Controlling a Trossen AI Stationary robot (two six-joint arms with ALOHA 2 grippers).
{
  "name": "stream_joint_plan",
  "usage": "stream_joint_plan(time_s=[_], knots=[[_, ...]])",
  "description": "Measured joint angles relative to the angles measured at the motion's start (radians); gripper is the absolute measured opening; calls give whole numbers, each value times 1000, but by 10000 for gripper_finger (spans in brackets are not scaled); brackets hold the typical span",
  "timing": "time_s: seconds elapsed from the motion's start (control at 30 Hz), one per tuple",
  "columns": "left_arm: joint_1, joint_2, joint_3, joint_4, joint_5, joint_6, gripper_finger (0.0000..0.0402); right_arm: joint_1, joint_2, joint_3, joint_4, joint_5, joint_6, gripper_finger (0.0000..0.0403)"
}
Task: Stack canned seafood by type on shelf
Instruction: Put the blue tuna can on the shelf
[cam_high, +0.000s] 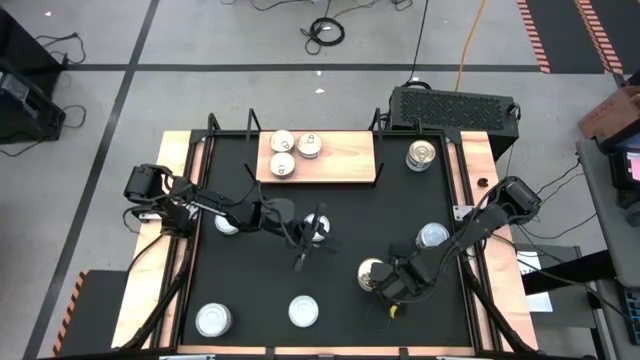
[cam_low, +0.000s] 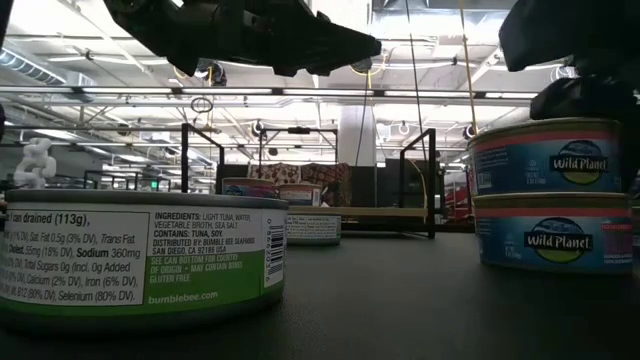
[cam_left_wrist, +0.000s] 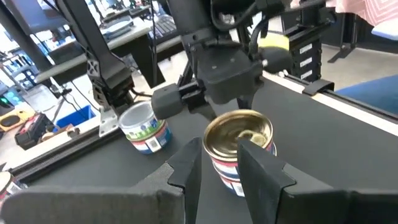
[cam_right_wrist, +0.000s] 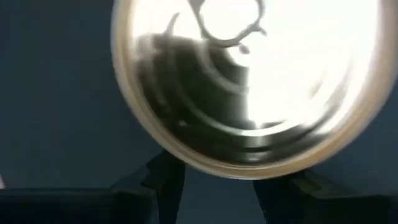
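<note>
In the high view the shelf (cam_high: 340, 168) sits upper centre on the desk (cam_high: 250, 290) with three tins (cam_high: 296, 152) already grouped at its left end, while the right end effector (cam_high: 385, 280), lower right, meets a gold-topped tin (cam_high: 371, 273) and the left end effector (cam_high: 312, 236) waits mid-frame, fingers apart. In the low view, two Wild Planet tins (cam_low: 557, 195) stand stacked at right, likely sorted by type. The right wrist view shows its fingers (cam_right_wrist: 166, 177) spread beneath the tin's lid (cam_right_wrist: 249, 81), not clamped, probably lining up a grasp.

Black counter (cam_high: 330, 290) on a grey floor; behind the counter, a black vented box (cam_high: 452, 107), a coiled cable (cam_high: 326, 31) and an orange cord (cam_high: 470, 40).
</note>
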Motion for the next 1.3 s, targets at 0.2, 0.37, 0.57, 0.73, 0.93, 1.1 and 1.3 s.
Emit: stream_joint_plan(time_s=[0.2, 0.37, 0.57, 0.73, 0.93, 1.1, 1.3], knots=[[0, 0, 0, -19, -4, 0, 104, 10, 0, 66, -31, -56, 33, 169], [-9, 0, 0, -19, -4, 1, 104, 58, 0, 159, -68, -42, 49, 169], [-67, 0, 16, -36, -27, 67, 104, 145, -26, 199, -70, 92, 81, 169], [-133, 1, 79, -122, -119, 138, 104, 232, -68, 199, -100, 323, 142, 169], [-153, 98, 174, -151, -135, 188, 104, 314, -89, 199, -136, 605, 183, 169], [-147, 233, 321, -263, -135, 232, 104, 341, -89, 199, -151, 825, 134, 169], [-146, 351, 524, -516, -136, 325, 104, 340, -88, 199, -149, 909, 89, 169]])
